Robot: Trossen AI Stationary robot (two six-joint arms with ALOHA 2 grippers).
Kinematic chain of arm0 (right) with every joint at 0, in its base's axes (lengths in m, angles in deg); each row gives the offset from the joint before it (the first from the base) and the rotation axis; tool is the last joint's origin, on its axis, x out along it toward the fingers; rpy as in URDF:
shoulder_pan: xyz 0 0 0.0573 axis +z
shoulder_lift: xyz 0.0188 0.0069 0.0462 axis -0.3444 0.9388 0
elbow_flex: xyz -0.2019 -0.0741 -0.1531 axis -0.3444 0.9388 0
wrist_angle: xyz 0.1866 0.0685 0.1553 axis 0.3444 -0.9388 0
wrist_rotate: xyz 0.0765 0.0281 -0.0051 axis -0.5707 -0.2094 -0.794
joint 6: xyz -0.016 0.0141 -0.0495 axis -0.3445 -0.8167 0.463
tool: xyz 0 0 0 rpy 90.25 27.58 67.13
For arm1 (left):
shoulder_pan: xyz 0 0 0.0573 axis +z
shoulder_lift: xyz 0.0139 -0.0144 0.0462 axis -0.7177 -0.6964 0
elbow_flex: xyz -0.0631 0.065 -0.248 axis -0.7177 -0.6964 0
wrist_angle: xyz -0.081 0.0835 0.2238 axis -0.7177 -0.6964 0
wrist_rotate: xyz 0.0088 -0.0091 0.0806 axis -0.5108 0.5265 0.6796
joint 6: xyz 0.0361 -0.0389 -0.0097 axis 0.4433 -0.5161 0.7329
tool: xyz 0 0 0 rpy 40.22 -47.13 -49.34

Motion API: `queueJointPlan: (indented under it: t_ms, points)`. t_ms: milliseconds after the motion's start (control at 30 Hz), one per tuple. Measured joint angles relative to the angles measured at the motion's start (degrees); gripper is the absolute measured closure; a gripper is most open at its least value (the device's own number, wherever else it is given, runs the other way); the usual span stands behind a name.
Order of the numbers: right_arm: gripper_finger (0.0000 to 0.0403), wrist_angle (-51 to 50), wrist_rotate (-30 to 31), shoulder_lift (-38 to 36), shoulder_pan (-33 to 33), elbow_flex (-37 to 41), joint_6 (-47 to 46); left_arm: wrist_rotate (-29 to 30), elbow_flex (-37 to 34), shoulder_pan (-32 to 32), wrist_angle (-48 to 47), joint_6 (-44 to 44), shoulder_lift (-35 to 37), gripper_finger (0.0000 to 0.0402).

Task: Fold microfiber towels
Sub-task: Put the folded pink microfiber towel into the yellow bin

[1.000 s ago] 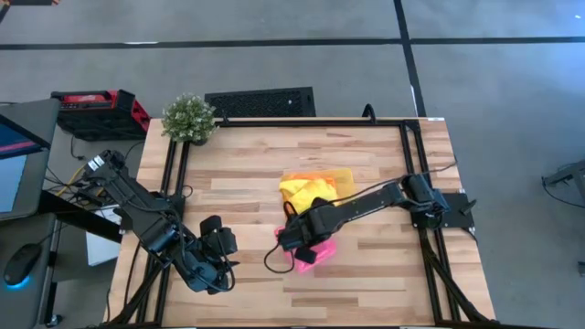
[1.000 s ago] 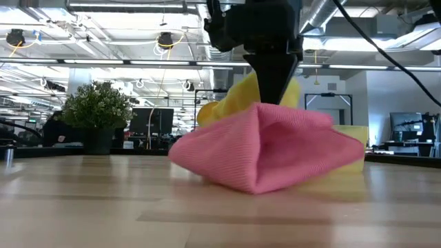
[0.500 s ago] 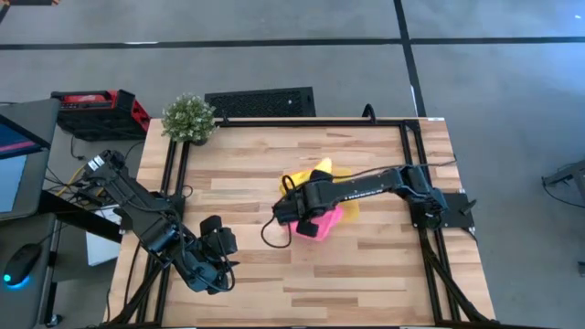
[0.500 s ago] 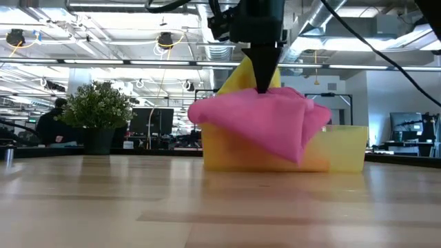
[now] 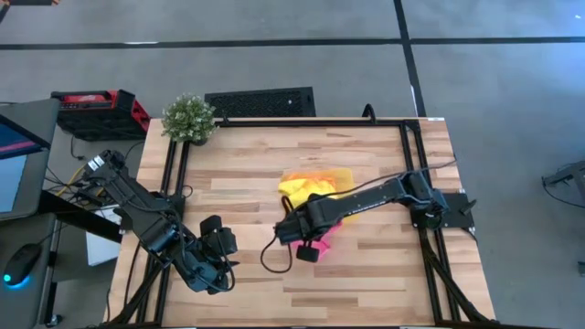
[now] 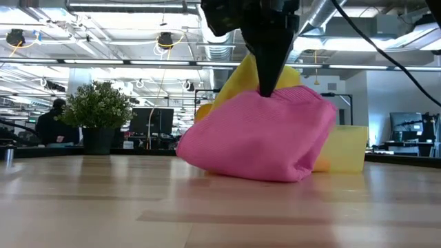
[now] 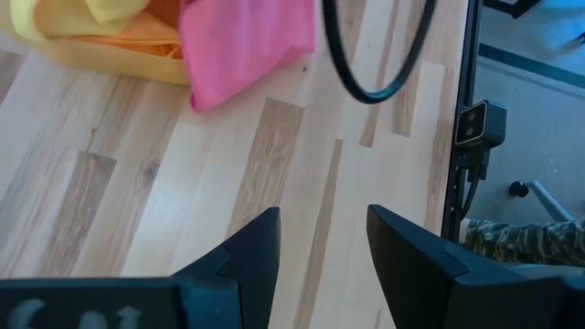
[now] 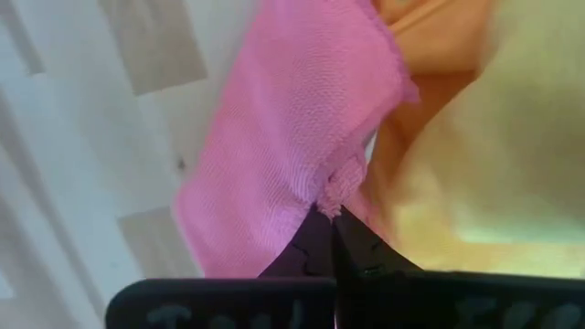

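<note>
Our right gripper [image 8: 331,219] is pinched closed on the pink towel [image 8: 292,137]; our left gripper [image 7: 315,239], parted, waits well apart from it.

This is a robotics lab set inside a big open-plan workspace. A wooden table [image 5: 274,155] framed by black rails sits on a grey concrete floor [image 5: 494,82] marked with dark lines. Two dark robot arms are bolted at its sides. Beyond the table the room runs deep: exposed ducts and pipes [image 6: 324,14] hang under the ceiling among strip lights [image 6: 103,62], and rows of desks carry monitors [image 6: 141,120]. A person [image 6: 48,124] sits back there at a screen. A small potted plant [image 5: 189,118] stands at the table's corner, and a red case [image 5: 96,110] lies on the floor nearby.
</note>
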Motion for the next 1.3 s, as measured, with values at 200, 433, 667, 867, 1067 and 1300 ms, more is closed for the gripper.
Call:
queueJointPlan:
  t_ms: [200,433,667,867,1067,1300]
  points:
    - [0.0403,0.4,-3.8,0.0,1.6,-0.2,-1.2,0.0,0.0,0.0,0.0,0.4,0.0,0.0245]
    - [0.0402,1.5,-6.3,0.0,4.3,-1.3,-3.3,0.0,0.0,0.0,0.0,0.5,0.0,0.0245]
    - [0.0402,0.8,-5.8,0.0,6.0,-1.3,-5.5,0.1,0.0,0.0,-0.1,0.5,0.0,0.0245]
    - [0.0402,-4.2,-3.7,0.0,5.2,-2.8,-3.7,0.1,0.0,0.0,-0.1,1.8,0.0,0.0245]
    - [0.0401,-12.8,2.9,0.0,2.7,-9.6,-0.2,0.2,0.0,0.0,-0.1,2.4,0.0,0.0245]
    - [0.0401,-13.0,7.9,-0.1,-2.5,-13.2,7.6,0.2,0.0,0.0,-0.1,2.4,0.0,0.0245]
